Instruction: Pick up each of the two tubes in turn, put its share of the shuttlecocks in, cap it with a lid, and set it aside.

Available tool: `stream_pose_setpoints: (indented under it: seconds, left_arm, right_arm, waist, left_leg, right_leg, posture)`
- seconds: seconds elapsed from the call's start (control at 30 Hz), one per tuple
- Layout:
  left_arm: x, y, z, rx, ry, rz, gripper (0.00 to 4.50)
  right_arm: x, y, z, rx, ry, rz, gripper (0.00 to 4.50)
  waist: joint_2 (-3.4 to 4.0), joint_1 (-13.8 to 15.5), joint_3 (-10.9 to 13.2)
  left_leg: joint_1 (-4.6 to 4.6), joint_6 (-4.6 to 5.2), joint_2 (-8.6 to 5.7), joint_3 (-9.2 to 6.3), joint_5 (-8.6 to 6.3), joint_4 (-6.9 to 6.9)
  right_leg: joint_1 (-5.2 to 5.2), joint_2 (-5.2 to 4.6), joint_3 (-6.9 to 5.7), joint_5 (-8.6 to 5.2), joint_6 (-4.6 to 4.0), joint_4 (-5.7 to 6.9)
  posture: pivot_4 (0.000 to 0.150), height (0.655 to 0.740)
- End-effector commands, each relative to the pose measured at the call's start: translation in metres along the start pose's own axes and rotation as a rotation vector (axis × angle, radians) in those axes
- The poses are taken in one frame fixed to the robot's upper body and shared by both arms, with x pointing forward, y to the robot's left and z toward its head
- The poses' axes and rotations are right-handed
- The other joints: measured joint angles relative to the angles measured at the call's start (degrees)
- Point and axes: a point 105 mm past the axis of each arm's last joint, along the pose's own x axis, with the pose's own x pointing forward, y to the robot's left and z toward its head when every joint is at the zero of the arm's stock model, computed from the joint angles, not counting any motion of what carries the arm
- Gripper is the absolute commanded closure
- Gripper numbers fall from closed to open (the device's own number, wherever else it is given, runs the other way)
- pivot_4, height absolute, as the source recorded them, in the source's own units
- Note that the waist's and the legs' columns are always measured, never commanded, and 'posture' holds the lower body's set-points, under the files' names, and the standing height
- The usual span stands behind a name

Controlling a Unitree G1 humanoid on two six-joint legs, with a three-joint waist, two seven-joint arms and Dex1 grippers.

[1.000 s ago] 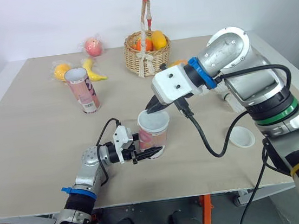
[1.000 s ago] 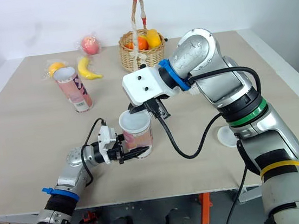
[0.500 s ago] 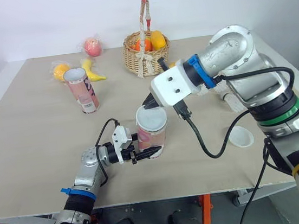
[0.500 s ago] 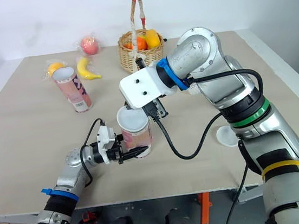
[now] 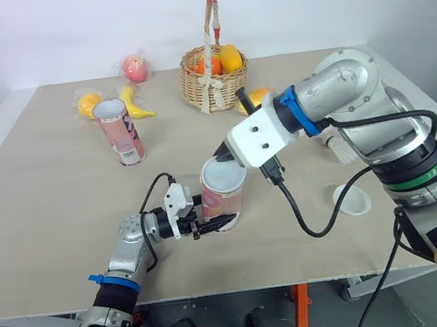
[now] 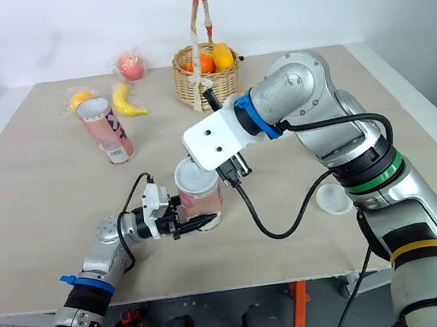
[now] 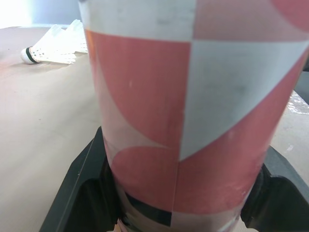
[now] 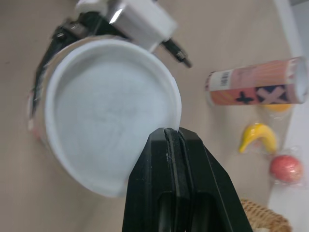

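The tube (image 5: 222, 203) you are working on stands upright on the table (image 5: 48, 208), about mid-width and toward the near edge. Your left tool (image 5: 222, 224) is clamped low on its pink-and-white wall, one finger on each side. A white lid (image 5: 225, 175) covers its mouth. Your right tool (image 8: 172, 131) comes in from the far side with its fingers pressed together on the lid's rim. You cannot tell whether the lid is pushed fully home.

You have two tubes in all. The second tube (image 5: 122, 135) stands upright and open-topped, well apart to the far left. You also have two lids, and the second lid (image 5: 352, 200) lies flat near the right arm, close to the near edge. White shuttlecocks (image 7: 50, 46) lie on the table beyond the held tube; their number is not clear.

At the far edge sits one basket (image 5: 216, 80) of fruit, with one yellow fruit (image 5: 256, 95) just beside it. Left of it lie one banana (image 5: 136, 103), one wrapped orange (image 5: 89, 104) and one red fruit (image 5: 136, 67).

You have bare table across the left half, between the two tubes and down to the near-left corner.
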Motion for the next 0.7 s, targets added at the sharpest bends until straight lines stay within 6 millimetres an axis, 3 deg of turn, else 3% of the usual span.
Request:
stream_pose_setpoints:
  seconds: [0.03, 0.23, 0.5, 0.7]
  left_arm:
    - [-0.01, 0.001, -0.015, -0.036, 0.062, 0.032, 1.8]
    - [-0.012, 0.001, -0.015, -0.034, 0.06, 0.039, 1.8]
    - [-0.013, 0.001, -0.014, -0.037, 0.058, 0.044, 1.8]
    - [-0.013, 0.003, -0.015, -0.036, 0.056, 0.055, 1.8]
  right_arm:
    - [-0.001, 0.005, -0.003, -0.002, 0.008, 0.05, 4.38]
    - [-0.002, 0.001, -0.001, -0.008, -0.01, 0.037, 4.38]
    - [-0.005, -0.027, 0.006, 0.033, -0.057, -0.078, 4.38]
    - [-0.004, -0.021, 0.007, 0.057, -0.073, -0.071, 4.38]
  waist:
    - [0.0, 0.0, 0.0]
    - [-0.01, 0.0, -0.01]
    - [0.0, -0.02, 0.0]
    - [0.0, 0.02, 0.0]
  left_leg:
    - [0.01, 0.0, 0.01, 0.0, 0.0, 0.0]
    - [0.06, 0.0, 0.05, 0.03, 0.0, 0.0]
    - [0.1, -0.01, 0.33, 0.12, 0.0, -0.03]
    - [0.09, -0.01, 0.37, 0.13, -0.01, -0.05]
  right_leg:
    - [0.01, 0.01, 0.0, 0.0, 0.0, 0.0]
    - [0.03, 0.02, 0.0, 0.0, -0.03, 0.0]
    - [-0.05, 0.27, -0.01, 0.1, -0.26, 0.0]
    - [-0.05, 0.32, 0.01, 0.09, -0.3, 0.0]
  posture:
    - [0.15, 0.74]
    - [0.15, 0.74]
    - [0.15, 0.74]
    - [0.15, 0.74]
